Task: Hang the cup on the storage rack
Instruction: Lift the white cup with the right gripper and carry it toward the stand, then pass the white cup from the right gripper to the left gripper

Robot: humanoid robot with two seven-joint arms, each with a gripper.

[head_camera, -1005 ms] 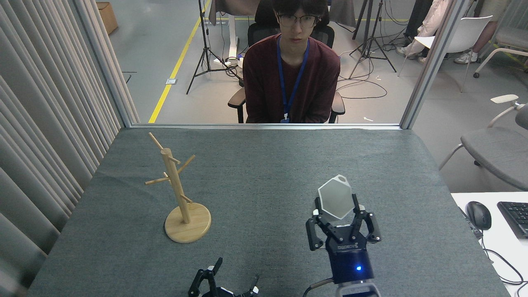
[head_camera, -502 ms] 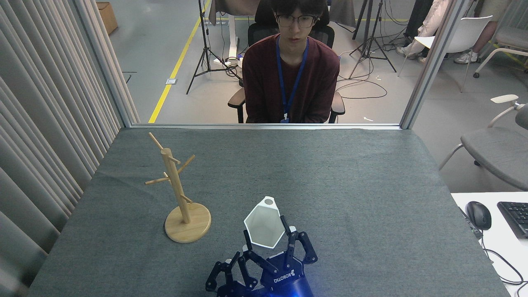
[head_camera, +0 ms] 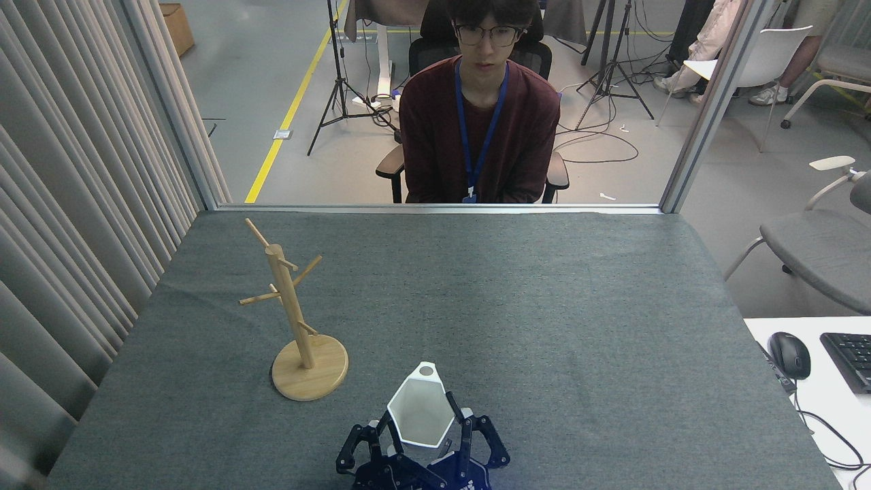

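I can read no text, label, brand or number anywhere in this view. The small blue badge (head_camera: 469, 198) hanging from the lanyard of the person (head_camera: 480, 122) seated at the top centre of the frame is too small to make out. The keyboard (head_camera: 850, 361) at the right edge shows keys, but their legends are too blurred to read.

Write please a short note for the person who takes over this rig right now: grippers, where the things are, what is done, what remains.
Right gripper: shut on the cup, held at the near table edge, tab with hole pointing away.
Left gripper: low beside it, state unclear.
Storage rack: upright, front-left, all pegs bare.
Done: cup grasped.
Left: carry it to the rack, thread the tab hole onto a peg, release.
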